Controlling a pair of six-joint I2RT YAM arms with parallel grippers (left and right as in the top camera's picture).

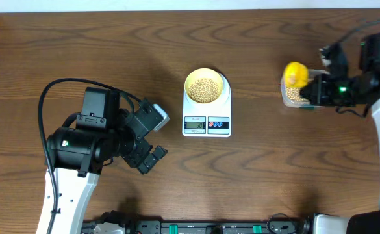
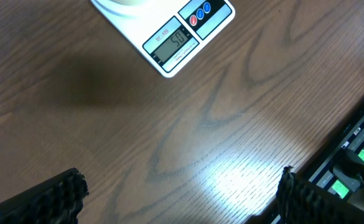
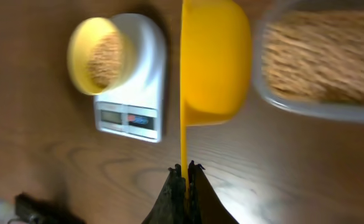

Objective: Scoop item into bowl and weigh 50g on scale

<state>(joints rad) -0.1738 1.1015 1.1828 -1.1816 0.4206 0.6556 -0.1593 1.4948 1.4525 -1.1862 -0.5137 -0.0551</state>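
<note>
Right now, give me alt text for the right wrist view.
The right gripper pinches the handle of a yellow scoop. Left of it, a pale yellow bowl of beans sits on a white scale; a clear container of beans is at right.

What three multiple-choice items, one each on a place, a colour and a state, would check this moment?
1. Where is the bowl relative to the scale?
A. On top of it
B. Beside it, touching
C. Beside it, apart

2. What colour is the scoop?
A. Red
B. Yellow
C. Blue

3. What state is the left gripper in?
A. Shut on the scoop
B. Shut on the bowl
C. Open, holding nothing

Answers:
1 A: the overhead view shows the bowl sitting on the scale's platform, above the display.
2 B: the right wrist view shows the scoop bright yellow.
3 C: the left wrist view shows its fingers wide apart with only bare wood between them.
</note>
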